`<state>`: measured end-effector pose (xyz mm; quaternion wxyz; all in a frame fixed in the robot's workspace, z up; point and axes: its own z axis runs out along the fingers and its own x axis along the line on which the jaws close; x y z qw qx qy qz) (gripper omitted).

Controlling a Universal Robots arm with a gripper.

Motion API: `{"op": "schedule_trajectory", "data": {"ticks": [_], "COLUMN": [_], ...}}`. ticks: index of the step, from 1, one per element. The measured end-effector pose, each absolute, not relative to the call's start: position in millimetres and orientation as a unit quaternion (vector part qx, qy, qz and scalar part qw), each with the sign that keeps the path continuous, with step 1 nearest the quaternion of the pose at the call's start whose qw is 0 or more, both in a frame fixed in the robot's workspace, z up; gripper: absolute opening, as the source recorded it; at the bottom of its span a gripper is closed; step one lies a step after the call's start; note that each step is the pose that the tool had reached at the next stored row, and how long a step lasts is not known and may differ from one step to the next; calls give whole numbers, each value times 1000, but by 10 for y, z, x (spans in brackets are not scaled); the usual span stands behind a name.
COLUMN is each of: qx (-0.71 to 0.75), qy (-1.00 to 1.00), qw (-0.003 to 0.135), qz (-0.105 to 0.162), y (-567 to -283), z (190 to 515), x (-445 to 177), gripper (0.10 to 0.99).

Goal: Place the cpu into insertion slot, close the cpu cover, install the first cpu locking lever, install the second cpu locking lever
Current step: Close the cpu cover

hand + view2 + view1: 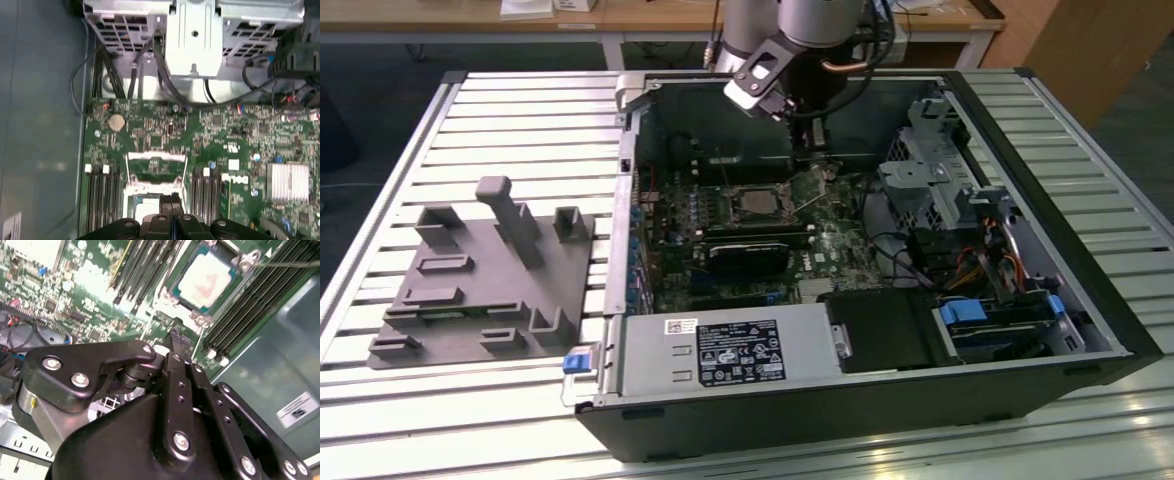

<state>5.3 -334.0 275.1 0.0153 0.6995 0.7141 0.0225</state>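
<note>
The cpu (207,280), a pale silvery square, lies in the insertion slot (754,205) on the green motherboard. In the first wrist view the cpu cover (156,156), a thin metal frame with an open window, stands raised off the socket, just beyond the cpu (145,206). My gripper (809,150) hangs over the socket's far side. Its narrow black fingers sit pressed together, shut with nothing between them, and the gripper's (172,201) tips are close to the cover's lower edge. The gripper (178,337) points at the socket's rim. A thin wire locking lever (290,262) sticks out beside the socket.
The open computer case (1107,330) rests on a slatted table (520,120). A black graphics card (747,255) lies in front of the socket, memory slots (145,265) flank it, and drive cages with cables (947,190) fill the exterior view's right. A grey fixture block (480,280) stands at the left.
</note>
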Motion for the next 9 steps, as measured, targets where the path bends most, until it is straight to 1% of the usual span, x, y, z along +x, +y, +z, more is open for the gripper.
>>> {"op": "schedule_trajectory", "data": {"ticks": [5, 9], "qx": [698, 696], "qy": [716, 718], "qw": [13, 8], "qz": [21, 23], "y": [-3339, -3338], "z": [2743, 2725], "x": [208, 297], "gripper": [106, 106]}}
